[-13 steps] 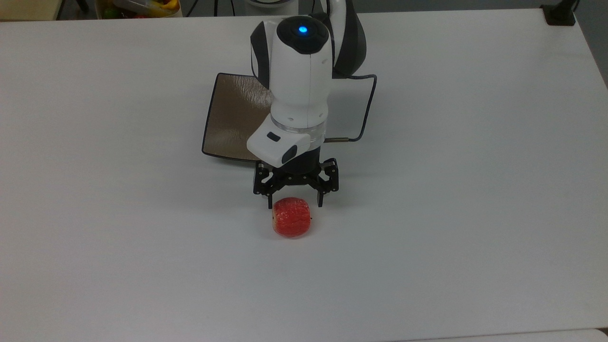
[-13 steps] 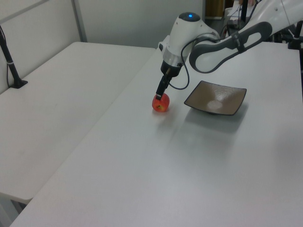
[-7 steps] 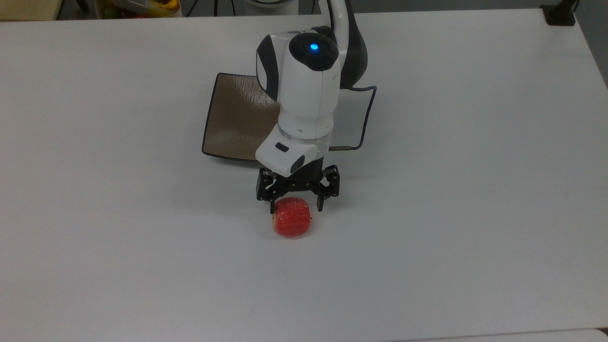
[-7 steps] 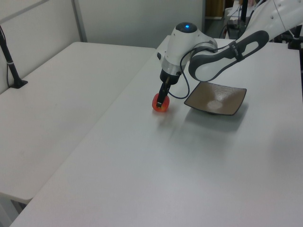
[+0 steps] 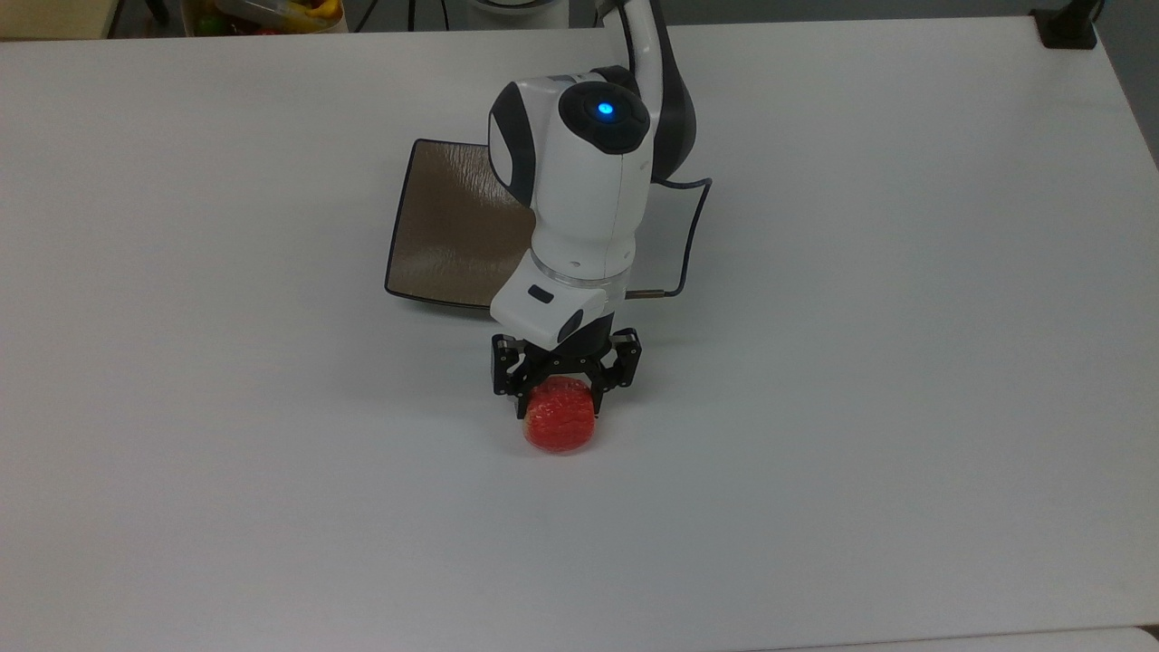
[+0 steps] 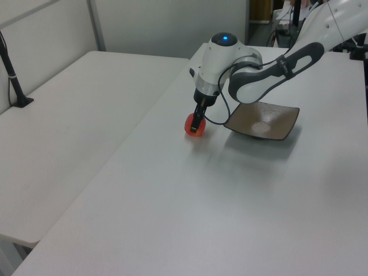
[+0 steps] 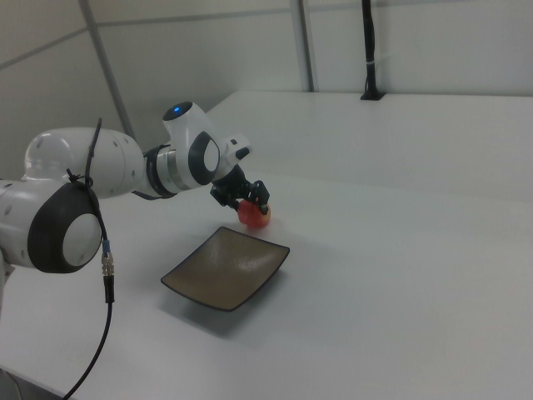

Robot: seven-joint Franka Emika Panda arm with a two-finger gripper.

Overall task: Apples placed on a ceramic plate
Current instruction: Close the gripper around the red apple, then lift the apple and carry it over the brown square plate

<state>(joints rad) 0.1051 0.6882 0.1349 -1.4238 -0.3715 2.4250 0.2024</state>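
Leftmost in the top view, ceramic plate (image 5: 453,231) lies flat on the table (image 5: 181,362), empty. Apple (image 5: 560,424) sits on the table just beside the plate's near edge; axis orientation unclear. Gripper (image 5: 561,398) straddles the apple, fingers closing around it.

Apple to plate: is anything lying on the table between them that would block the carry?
Nothing visible. The apple sits between the end effector fingers, and the stretch of table between it and the plate is bare, as far as the arm lets me see.
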